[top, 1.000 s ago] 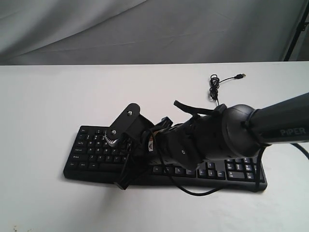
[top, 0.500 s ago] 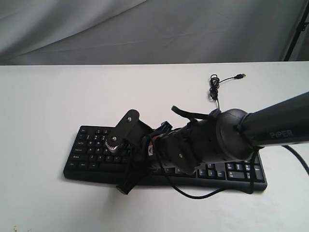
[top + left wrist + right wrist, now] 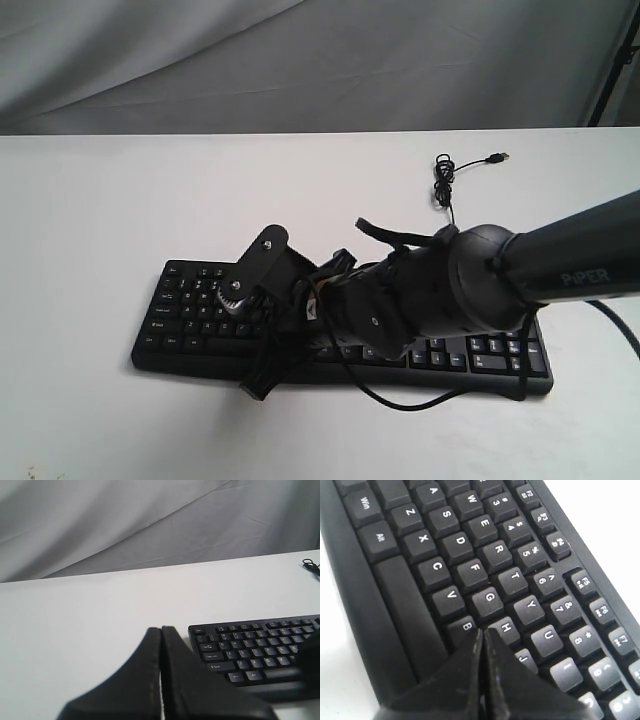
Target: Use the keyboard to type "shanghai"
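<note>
The right claw (image 3: pixel 482 634) is closed, fingers pressed together, its tip over the keyboard (image 3: pixel 470 545) between the B and H keys; whether it touches is unclear. The left claw (image 3: pixel 161 629) is also closed, above the bare white table (image 3: pixel 75 630) beside the keyboard's end. The keyboard lies flat on the table, its cable (image 3: pixel 442 185) coiled behind.
</note>
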